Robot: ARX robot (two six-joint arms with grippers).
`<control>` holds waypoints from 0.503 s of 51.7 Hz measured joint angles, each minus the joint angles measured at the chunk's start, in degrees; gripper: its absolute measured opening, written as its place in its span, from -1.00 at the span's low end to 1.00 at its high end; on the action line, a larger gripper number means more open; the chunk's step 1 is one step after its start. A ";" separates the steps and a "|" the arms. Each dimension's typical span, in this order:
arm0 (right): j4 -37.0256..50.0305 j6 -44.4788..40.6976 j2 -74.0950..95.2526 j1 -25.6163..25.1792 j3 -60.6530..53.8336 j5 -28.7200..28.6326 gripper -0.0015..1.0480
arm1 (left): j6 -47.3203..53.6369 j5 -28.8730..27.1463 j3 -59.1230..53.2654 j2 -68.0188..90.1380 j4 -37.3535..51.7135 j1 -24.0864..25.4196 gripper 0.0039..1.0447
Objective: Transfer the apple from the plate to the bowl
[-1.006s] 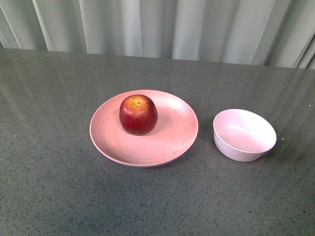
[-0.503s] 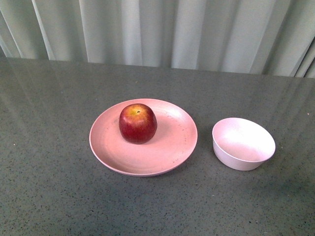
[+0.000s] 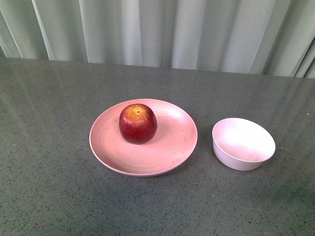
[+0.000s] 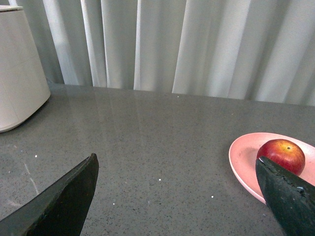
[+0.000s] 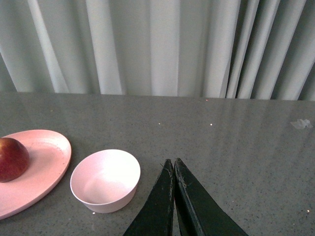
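front: view shifted slightly a second ago, now steady; apple (image 3: pixel 138 123) unmoved on plate (image 3: pixel 147 158), bowl (image 3: pixel 237 160) empty beside it, transfer not begun, no arm visible | left wrist: left claw (image 4: pixel 175 160) wide, empty; one finger hides part of apple and plate | right wrist: right claw (image 5: pixel 172 162) pinched closed, empty, near bowl; apple cut by frame edge
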 joint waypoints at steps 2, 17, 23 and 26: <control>-0.70 0.00 -0.70 0.00 0.00 0.00 -0.96 | -0.02 0.00 0.00 0.00 0.00 0.00 0.83; -7.67 -0.02 -7.85 0.00 0.00 0.00 -0.96 | -0.02 0.00 0.00 0.00 0.00 0.00 0.83; -9.46 -0.02 -9.60 0.00 0.00 0.00 -0.96 | 0.00 0.00 0.00 0.00 0.00 0.00 0.83; -10.69 -0.02 -10.84 0.00 0.00 0.00 -0.96 | -0.02 0.00 0.00 0.00 0.00 0.00 0.83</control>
